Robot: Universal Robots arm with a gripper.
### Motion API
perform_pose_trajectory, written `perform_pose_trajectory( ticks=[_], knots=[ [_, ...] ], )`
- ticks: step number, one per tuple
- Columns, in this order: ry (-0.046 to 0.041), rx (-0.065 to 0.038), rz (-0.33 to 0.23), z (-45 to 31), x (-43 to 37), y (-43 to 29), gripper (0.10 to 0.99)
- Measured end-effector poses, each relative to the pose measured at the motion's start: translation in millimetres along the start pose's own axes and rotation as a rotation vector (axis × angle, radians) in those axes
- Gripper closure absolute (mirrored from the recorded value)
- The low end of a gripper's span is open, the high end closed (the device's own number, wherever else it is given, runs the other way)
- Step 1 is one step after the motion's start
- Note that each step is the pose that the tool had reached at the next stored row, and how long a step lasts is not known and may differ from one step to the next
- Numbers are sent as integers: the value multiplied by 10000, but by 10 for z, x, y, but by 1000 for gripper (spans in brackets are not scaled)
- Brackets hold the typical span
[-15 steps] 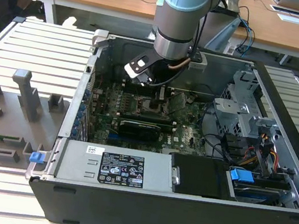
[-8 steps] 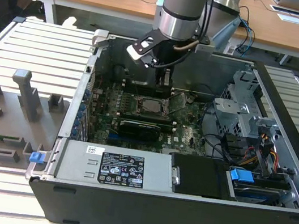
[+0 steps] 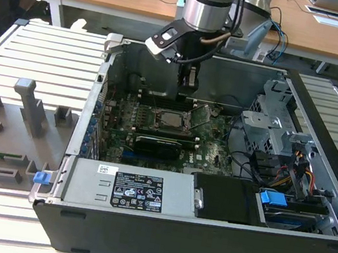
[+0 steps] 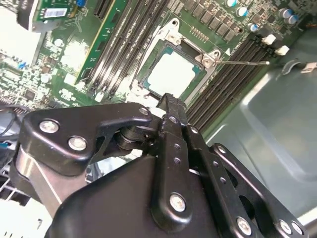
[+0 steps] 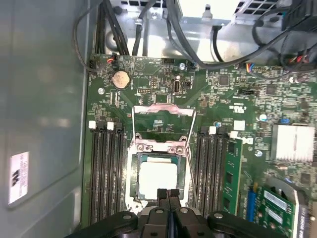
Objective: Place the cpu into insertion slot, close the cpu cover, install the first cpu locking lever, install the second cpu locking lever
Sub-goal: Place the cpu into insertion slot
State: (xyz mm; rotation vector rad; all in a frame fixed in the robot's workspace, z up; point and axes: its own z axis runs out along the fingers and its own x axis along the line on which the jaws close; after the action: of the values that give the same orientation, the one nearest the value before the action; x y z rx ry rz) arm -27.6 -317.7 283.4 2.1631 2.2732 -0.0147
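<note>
The cpu (image 5: 157,179) lies flat in the insertion slot (image 5: 133,178), its silver top facing up; the second wrist view shows the cpu (image 4: 171,74) the same way. The cpu cover (image 5: 163,109) is swung open, away from the socket on the far side from my fingers, and green board shows through its cut-out. A thin locking lever (image 4: 242,63) sticks out beside the socket. My gripper (image 5: 168,192) hovers just above the near edge of the socket, shut with nothing between its fingers. In the exterior view the gripper (image 3: 187,89) hangs over the motherboard inside the open case.
Black memory slots (image 5: 106,168) flank the socket, with a green memory stick (image 5: 230,171) on one side. A finned heat sink (image 5: 294,143), coin battery (image 5: 120,78) and cables (image 5: 148,25) lie nearby. The power supply (image 3: 139,190), drive cage (image 3: 272,127) and case walls hem in the board.
</note>
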Motion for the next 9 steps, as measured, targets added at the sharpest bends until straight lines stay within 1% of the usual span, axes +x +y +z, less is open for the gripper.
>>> perform_pose_trajectory(
  ticks=[2, 4, 6, 9],
  knots=[
    [-34, 1, 0, -109, -1, 0, 980],
    [-56, 3, 0, -182, -2, -1, 980],
    [-69, 4, 0, -228, -2, -1, 980],
    [-70, 4, 0, -229, -2, -1, 980]
  ],
)
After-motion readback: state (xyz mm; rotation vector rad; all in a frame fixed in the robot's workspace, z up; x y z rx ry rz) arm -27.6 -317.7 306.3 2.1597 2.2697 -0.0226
